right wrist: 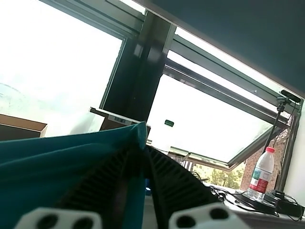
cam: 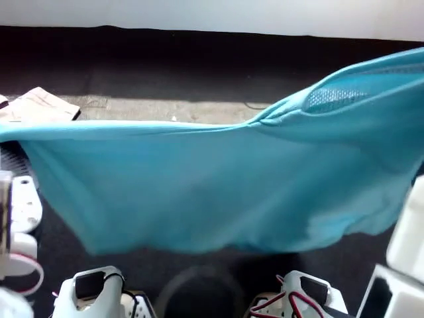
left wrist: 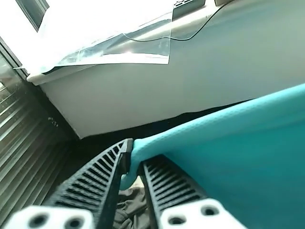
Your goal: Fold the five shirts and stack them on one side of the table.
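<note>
A turquoise shirt [cam: 218, 185] hangs stretched wide in the air across the high view, its top edge running from the far left up to the upper right and its hem drooping over the dark table [cam: 165, 73]. In the left wrist view my left gripper [left wrist: 134, 155] is shut on a corner of the shirt [left wrist: 228, 157], the cloth pinched between its black ribbed fingers [left wrist: 102, 176]. My right gripper [right wrist: 143, 143] is shut on another corner of the shirt [right wrist: 57, 167], which drapes away from its fingers [right wrist: 171, 176].
A folded pale shirt [cam: 40, 105] lies at the table's far left. The white arm bases [cam: 93, 291] [cam: 301, 295] stand at the near edge, with white arm parts [cam: 407, 238] at the right. A plastic bottle [right wrist: 261, 174] stands in the room behind.
</note>
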`<act>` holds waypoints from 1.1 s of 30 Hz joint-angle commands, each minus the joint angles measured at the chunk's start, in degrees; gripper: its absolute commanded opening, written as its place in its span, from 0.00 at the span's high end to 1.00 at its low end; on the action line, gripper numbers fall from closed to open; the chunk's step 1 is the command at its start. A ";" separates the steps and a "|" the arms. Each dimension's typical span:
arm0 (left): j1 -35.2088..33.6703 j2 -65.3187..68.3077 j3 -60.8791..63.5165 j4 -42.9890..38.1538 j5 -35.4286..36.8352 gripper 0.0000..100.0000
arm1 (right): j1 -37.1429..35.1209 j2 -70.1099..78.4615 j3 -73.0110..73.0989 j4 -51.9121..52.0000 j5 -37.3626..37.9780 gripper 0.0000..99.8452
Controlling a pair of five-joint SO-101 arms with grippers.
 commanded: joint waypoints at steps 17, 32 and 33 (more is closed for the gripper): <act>-1.45 15.08 31.08 -16.62 -0.18 0.99 | -7.43 20.44 23.08 -11.65 -2.20 0.99; 0.13 40.40 26.68 -30.24 -6.15 0.99 | -17.19 44.18 23.69 -16.13 9.67 0.99; 0.13 41.98 26.77 -30.15 -6.15 0.99 | -18.68 45.41 23.60 -12.70 8.88 0.99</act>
